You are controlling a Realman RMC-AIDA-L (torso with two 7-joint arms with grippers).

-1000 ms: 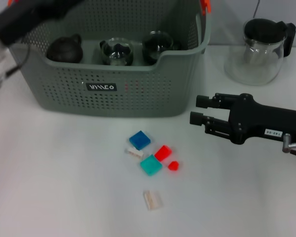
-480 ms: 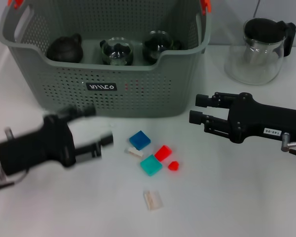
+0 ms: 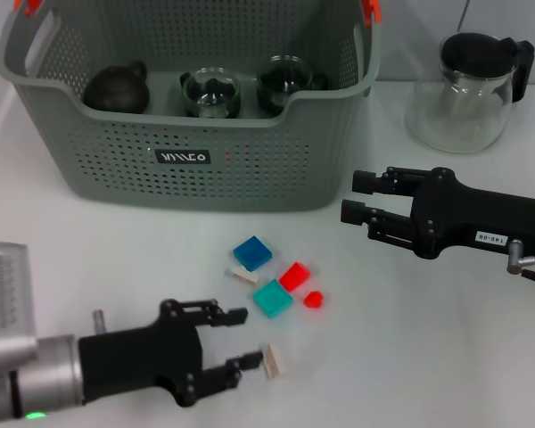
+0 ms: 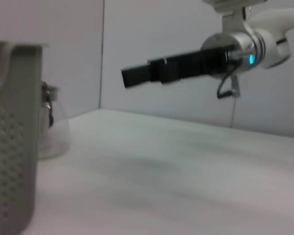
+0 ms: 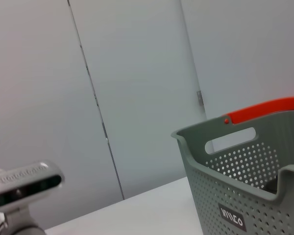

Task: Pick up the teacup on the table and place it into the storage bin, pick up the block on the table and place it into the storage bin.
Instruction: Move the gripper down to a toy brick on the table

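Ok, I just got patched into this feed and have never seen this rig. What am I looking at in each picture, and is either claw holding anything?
This is a two-armed robot at a white table. The big picture looks down from its head; the other two come from cameras on its wrists.

In the head view the left gripper lies low at the near edge, fingers open, one fingertip by a small pale block. It holds nothing. The right gripper hovers open beside the storage bin, also holding nothing.

The bin already contains a dark teapot and two glass cups. In front of it lie a blue block, a teal block and two red pieces. A glass pitcher stands far right.

The left wrist view shows the right arm across the table; the right wrist view shows the bin's corner.
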